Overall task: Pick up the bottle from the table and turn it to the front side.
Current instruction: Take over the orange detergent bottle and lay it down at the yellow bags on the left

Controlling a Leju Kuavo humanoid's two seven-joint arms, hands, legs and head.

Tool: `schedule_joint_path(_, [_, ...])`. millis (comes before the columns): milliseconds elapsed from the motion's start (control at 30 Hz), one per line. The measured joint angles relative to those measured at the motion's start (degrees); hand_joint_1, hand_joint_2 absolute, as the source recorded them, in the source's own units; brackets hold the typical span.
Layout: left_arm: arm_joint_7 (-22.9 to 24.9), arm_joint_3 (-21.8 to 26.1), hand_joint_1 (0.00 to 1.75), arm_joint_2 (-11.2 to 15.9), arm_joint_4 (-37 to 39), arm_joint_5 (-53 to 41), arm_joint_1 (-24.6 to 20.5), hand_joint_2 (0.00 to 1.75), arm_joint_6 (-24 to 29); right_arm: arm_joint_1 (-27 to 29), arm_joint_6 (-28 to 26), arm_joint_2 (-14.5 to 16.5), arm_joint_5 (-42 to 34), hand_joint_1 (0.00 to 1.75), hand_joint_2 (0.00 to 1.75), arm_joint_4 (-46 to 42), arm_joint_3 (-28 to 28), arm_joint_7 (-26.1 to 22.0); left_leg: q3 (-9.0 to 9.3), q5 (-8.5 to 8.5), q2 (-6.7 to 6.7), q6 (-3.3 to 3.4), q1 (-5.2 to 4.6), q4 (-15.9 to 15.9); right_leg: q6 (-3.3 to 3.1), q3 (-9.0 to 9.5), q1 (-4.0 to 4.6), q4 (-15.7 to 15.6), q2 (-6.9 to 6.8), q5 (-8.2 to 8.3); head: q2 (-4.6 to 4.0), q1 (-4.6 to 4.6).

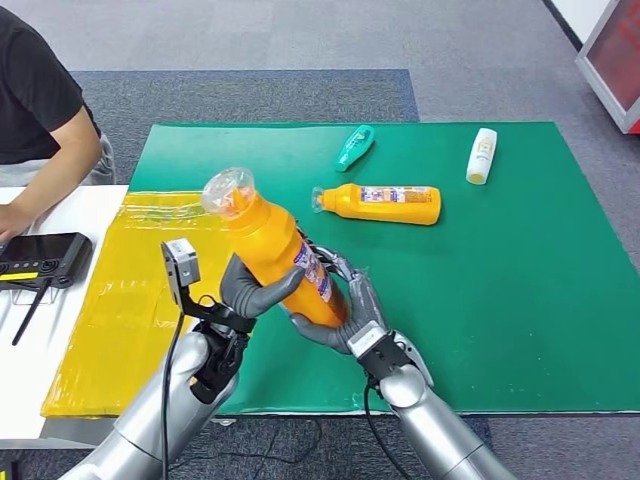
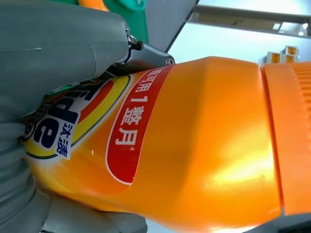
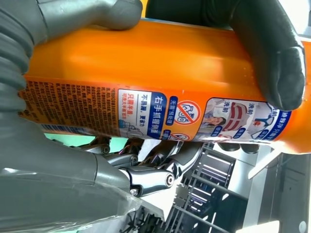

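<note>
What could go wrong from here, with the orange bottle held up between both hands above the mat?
1. The orange bottle is glossy and tilted; if the left hand or right hand loosens while turning it, it might slip onto the green mat.
2. Its clear cap cover looks loose and could come off.
3. A drop could roll it into the second orange bottle lying nearby.

Right hand grips orange bottle; dark fingers cross it.

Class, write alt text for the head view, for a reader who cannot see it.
Both robot hands, left hand and right hand, hold an orange bottle tilted above a green mat. Another orange bottle lies behind.
</note>
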Motion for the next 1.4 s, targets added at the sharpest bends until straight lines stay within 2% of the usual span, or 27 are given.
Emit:
schedule_joint_path(100, [-0.86,0.09,1.75,0.16,-0.69,-1.71,0.56,1.75,1.96,-0.25,-0.08,0.01,-0.15,0.19,1.75,0.43,-0.03,0.02,0.0,0.0,0.0,0.0,0.0,0.0,0.0,0.0,0.0,0.0,0.0,0.0,0.0,0.01])
schedule_joint_path(133, [-1.07,0.2,1.75,0.24,-0.94,-2.11,0.71,1.75,2.61,-0.3,-0.08,0.01,-0.2,0.05,1.75,0.58,-0.04,0.01,0.0,0.0,0.0,0.0,0.0,0.0,0.0,0.0,0.0,0.0,0.0,0.0,0.0,0.01])
schedule_joint_path(167, [-1.21,0.39,1.75,0.36,-1.18,-2.46,0.79,1.75,3.26,-0.32,-0.06,0.02,-0.25,0.0,1.75,0.72,-0.06,-0.02,0.0,0.0,0.0,0.0,0.0,0.0,0.0,0.0,0.0,0.0,0.0,0.0,0.0,0.01])
schedule_joint_path(700, [-0.19,2.82,1.75,3.56,-2.61,-6.62,1.71,1.75,7.76,-0.25,-0.11,0.92,-0.74,0.0,1.75,2.88,-0.55,-0.19,-0.02,0.04,0.0,-0.01,0.0,0.0,-0.02,-0.04,0.01,0.01,0.0,0.01,0.0,0.01])
schedule_joint_path(1000, [4.22,3.82,1.75,5.47,-2.12,-3.99,3.5,1.75,4.01,-0.01,-0.42,1.93,-0.66,0.0,1.75,4.4,-1.52,-0.19,-0.04,0.04,0.01,-0.01,0.0,0.0,-0.02,-0.07,0.01,0.01,0.0,0.02,0.0,0.0])
schedule_joint_path(1233, [6.88,3.73,1.75,6.84,-1.41,-4.17,4.9,1.75,3.08,0.06,-0.64,2.3,-0.72,0.0,1.75,5.31,-2.16,-0.2,-0.05,0.04,0.01,-0.01,0.0,0.0,-0.02,-0.08,0.01,0.01,0.0,0.01,0.0,0.0])
schedule_joint_path(1400, [8.45,3.29,1.75,8.98,-1.01,-7.51,5.78,1.75,3.79,0.42,-0.8,2.5,-0.87,0.0,1.75,5.78,-2.72,-0.21,-0.05,0.05,0.02,-0.03,0.01,0.0,-0.03,-0.1,0.02,0.01,0.01,0.02,0.0,0.0])
